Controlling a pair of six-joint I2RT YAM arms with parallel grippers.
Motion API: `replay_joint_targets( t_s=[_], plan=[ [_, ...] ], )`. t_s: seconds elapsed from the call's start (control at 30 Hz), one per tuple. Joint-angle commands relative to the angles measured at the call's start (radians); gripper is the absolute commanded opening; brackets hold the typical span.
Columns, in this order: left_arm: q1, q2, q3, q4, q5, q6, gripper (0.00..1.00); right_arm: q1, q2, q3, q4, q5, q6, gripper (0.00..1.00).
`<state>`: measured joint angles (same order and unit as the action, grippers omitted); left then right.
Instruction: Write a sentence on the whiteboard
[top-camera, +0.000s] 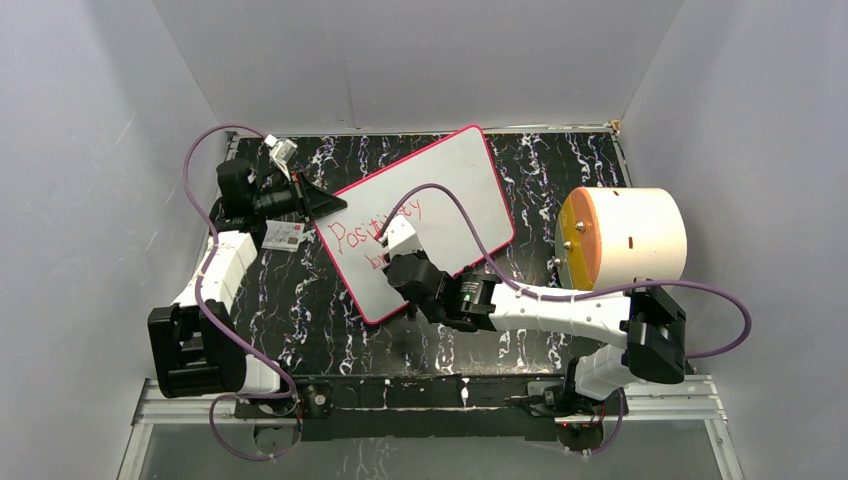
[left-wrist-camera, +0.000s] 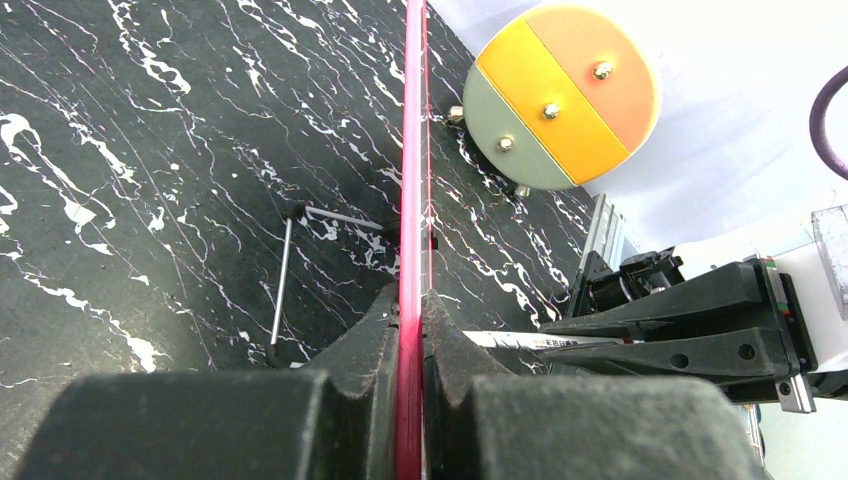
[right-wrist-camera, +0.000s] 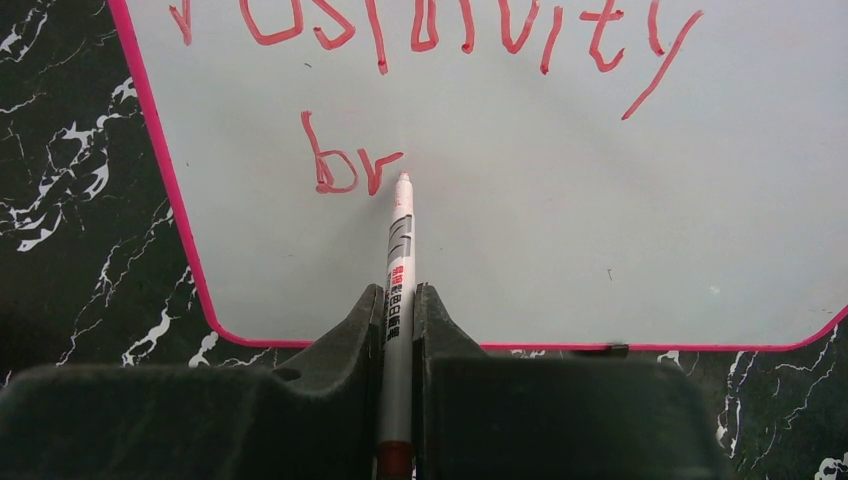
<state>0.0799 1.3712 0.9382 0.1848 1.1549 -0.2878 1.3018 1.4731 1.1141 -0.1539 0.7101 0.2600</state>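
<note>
The whiteboard (top-camera: 455, 160) lies tilted on the black marble table, pink-red frame all round. The sentence (top-camera: 372, 228) reads "Positivity" in red, with "br" (right-wrist-camera: 350, 165) started on the line below. My left gripper (top-camera: 325, 203) is shut on the board's left frame edge (left-wrist-camera: 412, 150), which runs straight between its fingers (left-wrist-camera: 375, 330). My right gripper (right-wrist-camera: 398, 300) is shut on a white marker (right-wrist-camera: 400, 240), held over the board's lower part. The marker's tip sits just right of the "r", at or just above the board.
A big white drum (top-camera: 625, 235) with an orange and yellow face (left-wrist-camera: 560, 95) lies at the right of the board. A small printed card (top-camera: 284, 235) rests by the left gripper. A thin metal rod (left-wrist-camera: 283, 280) lies under the board's edge. Grey walls close in on three sides.
</note>
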Motion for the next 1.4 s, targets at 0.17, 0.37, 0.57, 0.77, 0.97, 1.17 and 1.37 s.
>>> replay_joint_targets(
  t_s=[0.17, 0.37, 0.57, 0.77, 0.97, 1.17, 1.37],
  plan=[
    [-0.013, 0.045, -0.016, -0.071, -0.117, 0.084, 0.0, -0.017, 0.011, 0.003, 0.058, -0.005, 0.012, 0.0],
    [-0.012, 0.045, -0.016, -0.071, -0.115, 0.083, 0.0, -0.027, 0.022, -0.001, 0.053, -0.007, 0.015, 0.0],
    [-0.014, 0.045, -0.017, -0.071, -0.115, 0.084, 0.0, -0.035, 0.015, -0.007, 0.029, 0.013, 0.024, 0.0],
    [-0.013, 0.042, -0.016, -0.074, -0.118, 0.085, 0.0, -0.036, 0.004, -0.006, 0.015, 0.048, 0.022, 0.0],
    [-0.014, 0.043, -0.017, -0.073, -0.115, 0.085, 0.0, -0.038, -0.002, -0.008, 0.029, 0.059, 0.021, 0.0],
    [-0.014, 0.042, -0.016, -0.073, -0.117, 0.086, 0.0, -0.039, -0.004, -0.01, 0.076, 0.062, -0.014, 0.0],
    [-0.014, 0.042, -0.016, -0.073, -0.116, 0.087, 0.0, -0.04, -0.005, -0.013, 0.119, 0.025, -0.037, 0.0]
  ],
)
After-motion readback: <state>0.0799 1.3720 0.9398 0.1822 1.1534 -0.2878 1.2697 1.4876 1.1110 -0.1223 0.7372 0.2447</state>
